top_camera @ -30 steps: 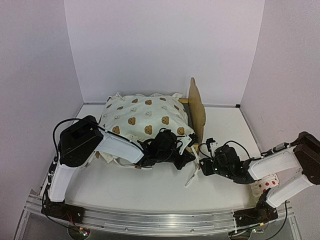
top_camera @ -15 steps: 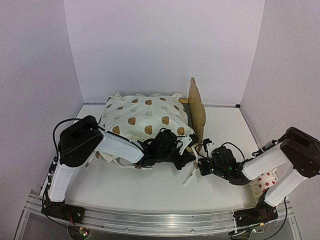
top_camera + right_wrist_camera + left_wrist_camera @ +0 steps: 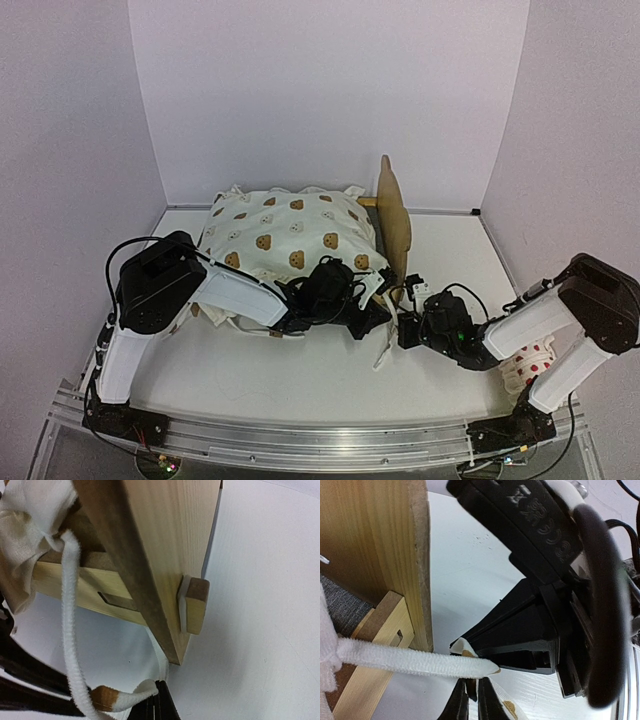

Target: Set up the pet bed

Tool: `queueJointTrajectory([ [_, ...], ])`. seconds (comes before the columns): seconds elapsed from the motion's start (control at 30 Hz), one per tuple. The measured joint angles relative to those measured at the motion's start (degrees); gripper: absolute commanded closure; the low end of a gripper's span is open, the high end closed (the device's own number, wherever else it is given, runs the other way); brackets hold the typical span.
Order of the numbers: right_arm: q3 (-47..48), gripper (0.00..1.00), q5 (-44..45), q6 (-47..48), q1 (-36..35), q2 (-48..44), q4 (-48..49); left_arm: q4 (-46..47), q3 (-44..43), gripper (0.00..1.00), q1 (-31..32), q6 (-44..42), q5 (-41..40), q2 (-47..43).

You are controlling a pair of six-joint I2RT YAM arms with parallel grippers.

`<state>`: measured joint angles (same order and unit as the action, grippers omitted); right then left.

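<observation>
**Top external: one bed, one cushion, one pillow, two claws at the headboard corner**

There is one pet bed [image 3: 393, 215], one bear-print cushion [image 3: 285, 230] lying on it, one red-dotted pillow [image 3: 535, 365] and two arms on the table [image 3: 300, 370]. The left claw [image 3: 383, 300] and the right claw [image 3: 404, 328] sit near each other, tips almost facing. The bed stands just beyond both, its headboard edge rising behind the gap between them. The cushion spreads out beyond the left claw, and the pillow lies well behind the right claw, by that arm's base.

In the right wrist view the plywood corner fills the space just ahead of the right claw [image 3: 156, 707], which is clenched with the end of a white tie [image 3: 67, 630] running into its tips. The left claw [image 3: 471, 705] is just starting to open; whether it pinches anything cannot be told.
</observation>
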<state>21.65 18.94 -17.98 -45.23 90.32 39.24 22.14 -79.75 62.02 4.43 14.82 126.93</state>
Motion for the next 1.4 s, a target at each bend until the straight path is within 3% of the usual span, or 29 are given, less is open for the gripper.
queueJointTrajectory([
  [0.13, 0.0, 1.00, 0.3, -0.2, 0.0, 0.0, 0.2, -0.7, 0.0, 0.59, 0.0, 0.3, -1.0, 0.0],
  [0.23, -0.1, 1.00, 0.7, -0.7, 0.0, -0.3, 0.0, -2.4, 0.6, 0.50, 0.0, 0.3, -1.7, -0.4],
  [0.67, -0.2, 1.00, 1.4, -6.0, 0.0, -5.4, -5.8, -11.2, 4.3, 0.43, 1.4, 1.6, -1.5, -4.3],
  [1.03, -0.2, 1.00, 1.1, -9.2, 0.2, -6.4, -8.5, -14.1, -2.3, 0.42, 5.8, 3.3, -2.2, -1.0],
  [1.17, -0.2, 1.00, 0.8, -9.9, 0.3, -6.8, -9.0, -15.4, -4.3, 0.46, 6.7, 3.6, -4.3, 0.8],
  [1.27, -0.2, 1.00, 0.6, -10.2, 0.4, -7.2, -9.9, -16.4, -6.3, 0.57, 7.3, 4.2, -6.0, 2.7],
  [1.33, -0.2, 1.00, 0.5, -10.6, 0.6, -7.3, -10.2, -17.3, -8.1, 0.69, 7.4, 4.4, -7.2, 4.0],
  [1.4, -0.2, 1.00, 0.3, -10.6, 0.6, -7.6, -10.2, -18.0, -8.8, 0.92, 7.6, 4.6, -8.2, 5.0],
])
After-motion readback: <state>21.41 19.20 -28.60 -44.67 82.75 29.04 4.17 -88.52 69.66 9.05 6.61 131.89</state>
